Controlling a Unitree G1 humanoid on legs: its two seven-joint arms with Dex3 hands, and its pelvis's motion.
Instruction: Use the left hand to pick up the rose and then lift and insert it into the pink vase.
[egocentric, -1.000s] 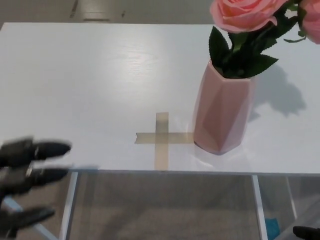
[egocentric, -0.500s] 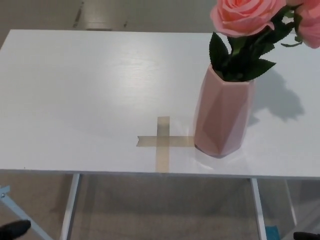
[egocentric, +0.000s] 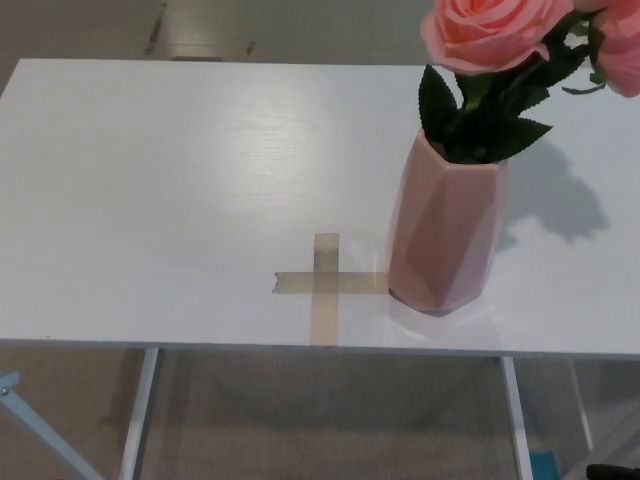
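A faceted pink vase (egocentric: 445, 230) stands upright on the white table (egocentric: 150, 180), right of centre. A pink rose (egocentric: 490, 30) with dark green leaves (egocentric: 480, 115) stands in its mouth. A second pink bloom (egocentric: 622, 50) shows at the right edge, cut off by the frame. My left hand does not show. Only a small black sliver of my right hand (egocentric: 612, 470) shows at the bottom right corner, below the table, far from the vase.
A cross of beige tape (egocentric: 322, 282) lies on the table just left of the vase's foot. The table's front edge runs across the lower picture, with white legs (egocentric: 137, 420) and grey floor below.
My left hand, open at the lower left a second ago, sank below the table edge and has left the picture. The camera shifted slightly. Vase and roses have not moved.
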